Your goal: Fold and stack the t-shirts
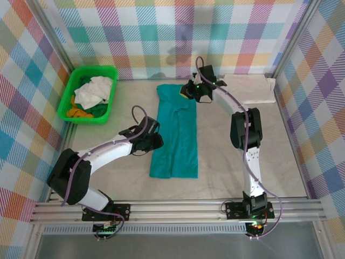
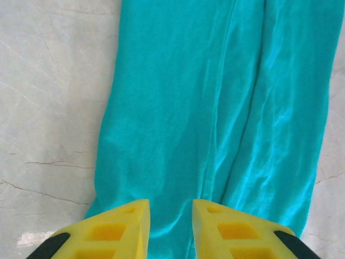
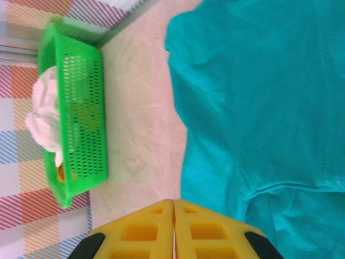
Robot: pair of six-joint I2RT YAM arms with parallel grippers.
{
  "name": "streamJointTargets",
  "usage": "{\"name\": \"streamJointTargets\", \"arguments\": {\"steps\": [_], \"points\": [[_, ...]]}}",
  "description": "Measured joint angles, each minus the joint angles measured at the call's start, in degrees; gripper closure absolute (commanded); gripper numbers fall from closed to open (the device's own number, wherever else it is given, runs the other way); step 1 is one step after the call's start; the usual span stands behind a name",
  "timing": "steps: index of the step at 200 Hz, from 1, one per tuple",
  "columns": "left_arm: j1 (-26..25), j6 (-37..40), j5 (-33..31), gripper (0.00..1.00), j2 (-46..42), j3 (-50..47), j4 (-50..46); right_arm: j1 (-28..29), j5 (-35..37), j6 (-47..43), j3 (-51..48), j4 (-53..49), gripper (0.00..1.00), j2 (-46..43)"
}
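A teal t-shirt (image 1: 175, 135) lies on the table as a long narrow strip, folded lengthwise. My left gripper (image 1: 156, 141) hovers at its left edge near the lower half. In the left wrist view its yellow fingers (image 2: 171, 208) stand a little apart above the teal cloth (image 2: 215, 108), open with nothing between them. My right gripper (image 1: 190, 91) is at the strip's far right corner. Its fingertips (image 3: 173, 202) are pressed together, shut on nothing, just beside the teal shirt's (image 3: 259, 97) edge. White (image 1: 91, 91), orange (image 1: 75, 113) and green (image 1: 97, 109) t-shirts sit in the basket.
The bright green basket (image 1: 96, 68) stands at the back left, and its mesh wall (image 3: 81, 108) shows in the right wrist view. A folded cream t-shirt (image 1: 250, 89) lies at the back right by the wall. Checked walls close the table in on three sides.
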Motion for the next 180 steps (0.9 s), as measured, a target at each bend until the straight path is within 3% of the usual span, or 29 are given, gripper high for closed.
{"name": "streamJointTargets", "arguments": {"steps": [56, 90, 126, 153, 180], "points": [[-0.2, -4.5, 1.7, 0.78, 1.0, -12.2, 8.1, 0.1, 0.4, -0.7, 0.0, 0.1, 0.91, 9.9], [-1.8, -7.2, 0.7, 0.79, -1.0, -15.3, 11.2, 0.1, 0.1, -0.6, -0.1, 1.6, 0.91, 10.6], [-2.8, -9.2, 0.1, 0.72, -4.7, -18.2, 10.9, 0.3, -0.8, -0.2, -0.8, 2.5, 0.89, 10.6], [-2.8, -9.0, -1.2, 0.67, -6.7, -17.4, 5.4, 0.6, -1.1, -0.5, -3.3, 1.8, 0.85, 7.8], [-2.6, -8.2, -1.4, 0.67, -10.0, -15.8, 0.6, 0.8, -1.0, -1.6, -13.1, 1.2, 0.8, -3.7]]}}
